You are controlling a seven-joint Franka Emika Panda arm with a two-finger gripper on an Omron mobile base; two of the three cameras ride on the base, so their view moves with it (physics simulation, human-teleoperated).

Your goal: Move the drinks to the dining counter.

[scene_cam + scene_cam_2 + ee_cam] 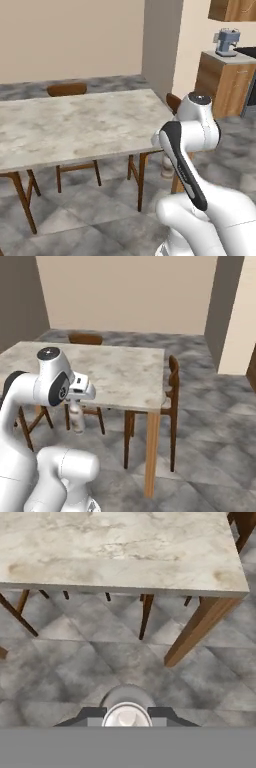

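The dining counter [75,125] is seen with a bare marble top in all three views: no drink is set down on it as far as the pictures reach, though its far left end runs out of frame. The delivery is therefore judged unfinished.

One drink is in transit. A bottle [76,417] with a whitish body is seen hanging below the gripper [76,402] in the right base view, short of the counter's near edge and lower than its top. In the hand view the bottle's round top is seen end-on between the dark finger tips, with floor tiles beneath it and the counter ahead. The jaws are closed narrowly on the bottle's neck. Its colour lower down is whitish, but which of the drinks it is cannot be said with certainty.

No other drink is seen around the counter. The remaining drinks are judged still to be fetched.

What is left for this bottle: it must be raised above the counter's top, carried over the near edge, stood upright and released.

Containers: the bottle appears capped or closed at the top; its contents cannot be seen. No other container stands on the counter.
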